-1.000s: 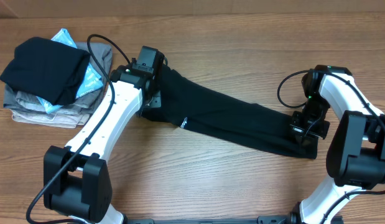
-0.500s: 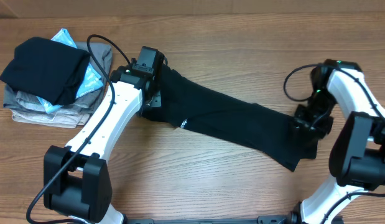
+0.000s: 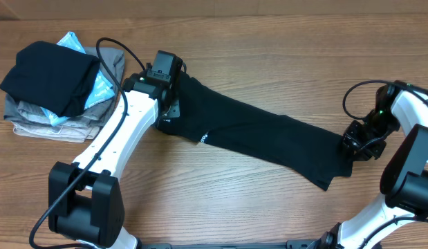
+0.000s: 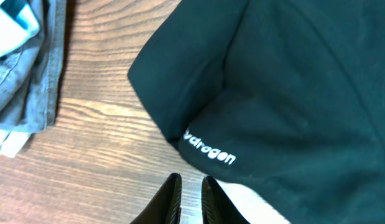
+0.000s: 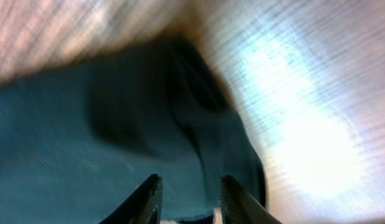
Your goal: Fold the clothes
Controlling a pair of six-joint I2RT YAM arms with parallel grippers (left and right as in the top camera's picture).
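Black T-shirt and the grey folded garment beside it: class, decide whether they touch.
Apart. The left wrist view shows bare table between the black T-shirt and the grey folded garment.

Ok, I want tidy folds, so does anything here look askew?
Yes: the black T-shirt lies as a long strip slanting across the table. Its right end is uneven, with one corner jutting toward the table's near edge instead of ending square.
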